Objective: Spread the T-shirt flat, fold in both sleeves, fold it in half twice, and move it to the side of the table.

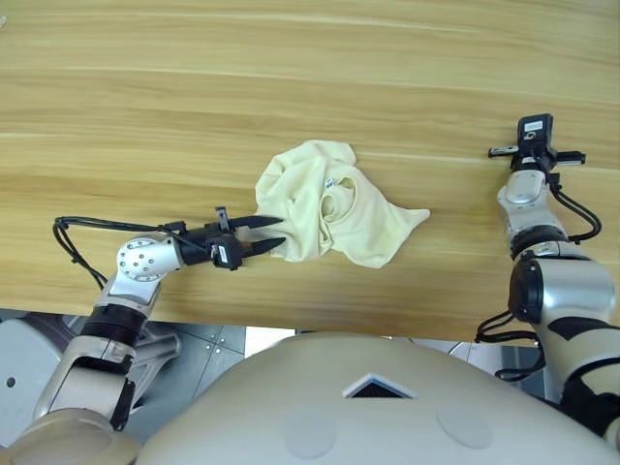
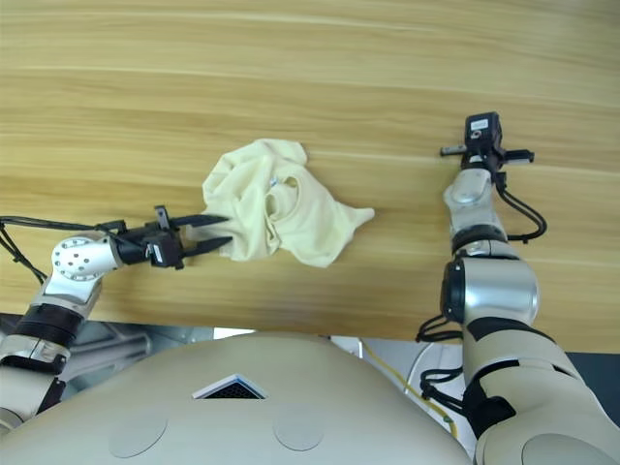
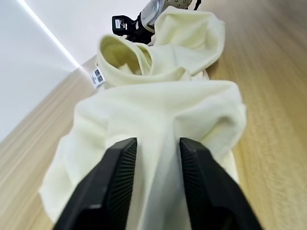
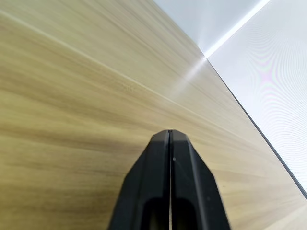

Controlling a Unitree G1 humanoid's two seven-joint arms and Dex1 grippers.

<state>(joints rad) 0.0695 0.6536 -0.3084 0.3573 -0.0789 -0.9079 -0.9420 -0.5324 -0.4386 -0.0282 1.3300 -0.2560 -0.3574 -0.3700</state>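
Your left gripper (image 1: 269,233) is spread, fingers straddling the left edge of the crumpled T-shirt (image 1: 325,203), which lies mid-table (image 1: 291,77) near the front. Your right gripper (image 4: 170,133) is pressed together over bare wood, well right of it.

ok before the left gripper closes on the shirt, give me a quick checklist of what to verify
1. Left gripper open: ok, its fingers stand apart.
2. Cloth in the gap: ok, a fold of the T-shirt lies between them at its near-left edge.
3. Single layer in the grasp: cannot tell, the fabric there is bunched.
4. T-shirt spread flat: not ok, it lies crumpled in a heap.
5. Right gripper clear of the cloth: ok, it is shut and over bare wood, off to the right of the shirt.
6. Room to spread: ok, the table is bare all around the shirt.
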